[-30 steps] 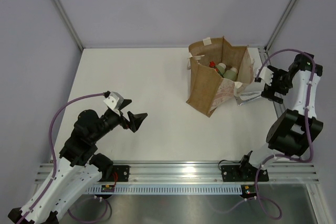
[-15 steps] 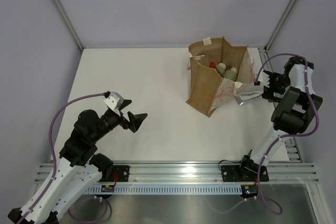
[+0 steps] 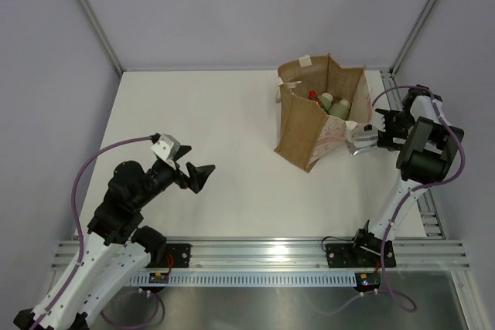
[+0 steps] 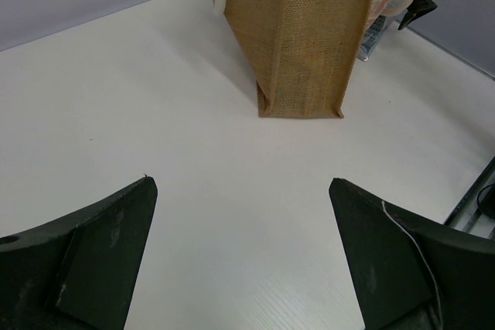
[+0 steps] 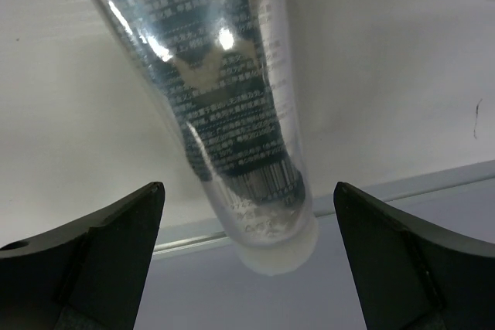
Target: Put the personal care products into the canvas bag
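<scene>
The canvas bag (image 3: 315,117) stands upright at the back right, its tan side facing the left wrist view (image 4: 303,32). Inside it I see a dark green bottle with a red cap (image 3: 313,97) and two pale white-capped bottles (image 3: 327,100). The silver tube (image 3: 361,143) lies on the table just right of the bag. My right gripper (image 3: 380,134) is open at the tube's right end; in its wrist view the tube (image 5: 220,90) lies between the open fingers (image 5: 104,256), white cap nearest. My left gripper (image 3: 199,178) is open and empty, far left of the bag. The beige bottle and orange item are hidden.
A metal rail (image 3: 388,90) runs along the table's right edge, just behind the tube's cap end (image 5: 193,233). A front rail (image 3: 263,253) carries both arm bases. Purple walls close the back and both sides.
My right arm has swung in from the right edge, bringing its open gripper leftward to the tube's end. The tube has hardly shifted. The left arm has barely moved.
</scene>
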